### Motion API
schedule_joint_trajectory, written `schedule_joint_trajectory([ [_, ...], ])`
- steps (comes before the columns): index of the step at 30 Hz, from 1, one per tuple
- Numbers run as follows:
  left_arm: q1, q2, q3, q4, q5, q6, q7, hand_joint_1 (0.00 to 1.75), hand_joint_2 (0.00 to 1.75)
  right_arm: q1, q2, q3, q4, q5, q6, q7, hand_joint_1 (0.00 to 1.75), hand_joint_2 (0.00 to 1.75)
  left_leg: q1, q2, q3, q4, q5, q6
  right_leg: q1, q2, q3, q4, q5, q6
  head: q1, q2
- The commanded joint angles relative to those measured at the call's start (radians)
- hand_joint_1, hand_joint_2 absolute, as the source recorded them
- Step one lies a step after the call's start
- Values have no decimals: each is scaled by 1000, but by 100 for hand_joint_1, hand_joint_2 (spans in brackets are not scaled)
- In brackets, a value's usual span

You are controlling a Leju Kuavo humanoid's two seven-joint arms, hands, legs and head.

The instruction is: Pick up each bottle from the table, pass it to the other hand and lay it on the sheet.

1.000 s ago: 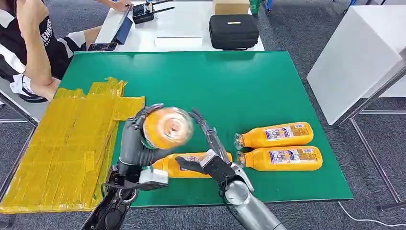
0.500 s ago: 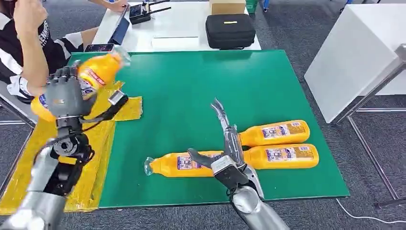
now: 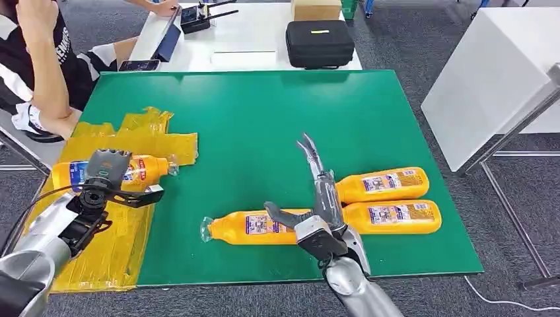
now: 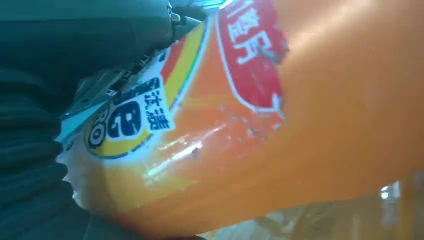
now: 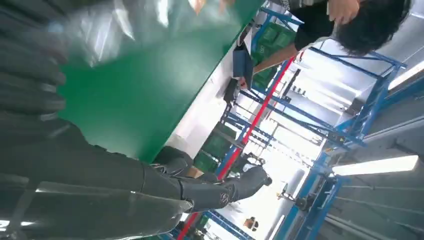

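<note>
Lowered since half a second ago: left hand [image 3: 105,173] with orange bottle [image 3: 135,173], from raised over table edge to just above yellow sheet [image 3: 105,244]. Fingers remain wrapped round bottle body; release not yet made. Right hand [image 3: 315,198]: fingers spread, holding nothing, above three bottles [image 3: 386,201] on green table [image 3: 264,119]. Judgement: first placement nearly complete; three bottles outstanding.
</note>
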Motion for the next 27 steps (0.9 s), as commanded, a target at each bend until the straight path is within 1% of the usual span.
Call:
schedule_joint_trajectory([
  [1,34,-28,-43,138,-25,-27,-8,0,175,-54,-32,19,98,234,39,168,0,175,-1,5,10,-2,-3,-1,0,3,8,-2,-1,-1,1,0],
  [2,38,-33,-36,141,-24,-14,-4,0,175,-52,-34,20,99,262,49,181,0,175,-1,7,13,-2,-5,-4,0,4,10,-2,-1,-2,0,0],
  [3,42,-44,9,142,14,-6,13,0,175,-57,-52,37,109,347,79,237,0,175,-1,7,16,-3,-5,-5,-1,4,11,-2,-1,-2,0,0],
  [4,42,-47,10,142,15,-8,14,0,175,-55,-51,36,108,347,79,237,0,175,-1,5,14,-3,-5,-4,0,4,10,-2,-1,-1,0,0],
  [5,45,-51,29,136,17,34,20,0,175,-53,-58,35,107,398,110,263,0,175,-1,5,15,-3,-5,-4,0,3,11,-2,-1,-2,0,0],
  [6,44,-54,36,136,18,44,25,0,175,-53,-62,35,108,419,118,272,0,175,0,3,13,-2,-4,-4,0,1,10,-1,-2,-1,0,0],
  [7,44,-54,36,136,18,44,25,0,175,-53,-62,35,108,419,118,272,0,175,0,2,11,-1,-2,-3,1,1,7,-1,-1,-1,0,0],
  [8,44,-54,36,136,18,44,25,0,175,-53,-62,35,108,419,118,272,0,175,0,1,13,-2,-1,0,0,0,10,-1,-2,-2,1,0],
  [12,45,-55,51,133,32,54,19,0,175,-56,-63,37,108,438,125,284,0,175,0,1,11,-1,-1,-1,1,0,10,-1,-2,-1,0,0],
  [13,52,-61,95,121,75,101,5,0,175,-62,-70,44,111,478,143,314,0,175,1,1,13,-1,-1,-1,1,-1,11,-1,-2,-1,0,0],
  [16,54,-70,126,120,100,145,2,0,175,-73,-80,55,122,512,183,341,0,175,0,1,12,-1,-1,-1,1,0,11,-1,-2,-1,0,0],
  [17,61,-74,149,116,117,206,-9,0,175,-86,-87,69,139,553,223,373,0,175,0,1,13,-1,-2,-1,1,-1,11,-1,-2,-1,0,0],
  [22,76,-82,183,108,138,283,-23,0,175,-108,-84,90,193,602,257,398,0,175,1,0,10,-1,0,0,1,-2,10,-1,-2,0,0,0],
  [25,93,-104,230,95,162,371,-47,0,175,-133,-78,120,260,644,299,425,0,175,0,0,11,-1,0,0,1,-2,10,-1,-2,-1,0,0],
  [27,101,-114,250,75,167,403,-62,0,175,-150,-71,135,306,661,307,430,0,175,0,-1,12,-1,0,0,1,-3,11,-1,-2,-1,0,0],
])
